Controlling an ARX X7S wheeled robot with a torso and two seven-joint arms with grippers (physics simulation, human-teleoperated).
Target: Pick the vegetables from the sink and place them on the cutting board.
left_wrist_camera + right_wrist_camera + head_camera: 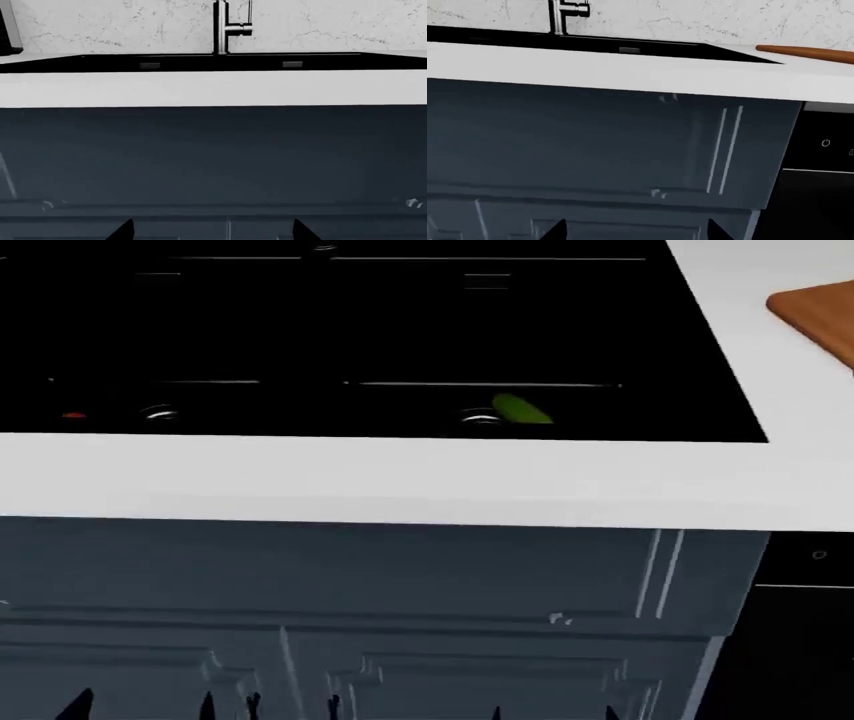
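From my head camera I look down over the white countertop into the black sink, and working from the left I can just make out the red tomato low in the left basin, near the front wall, with a metal drain just beside it. Further right, in the right basin, the green cucumber lies tilted, next to the second drain. At the far right edge a corner of the brown cutting board rests on the counter, well apart from both vegetables. Below the counter I see dark blue-grey cabinet fronts, and only thin dark tips of my arms poke up at the bottom edge. My left wrist camera faces the cabinet front with the faucet standing behind the sink rim; the left gripper shows two dark fingertips spread wide with nothing between them, so it is released. My right wrist camera shows the board's edge on the counter and the right gripper likewise spread apart and empty, down in front of the cabinets.
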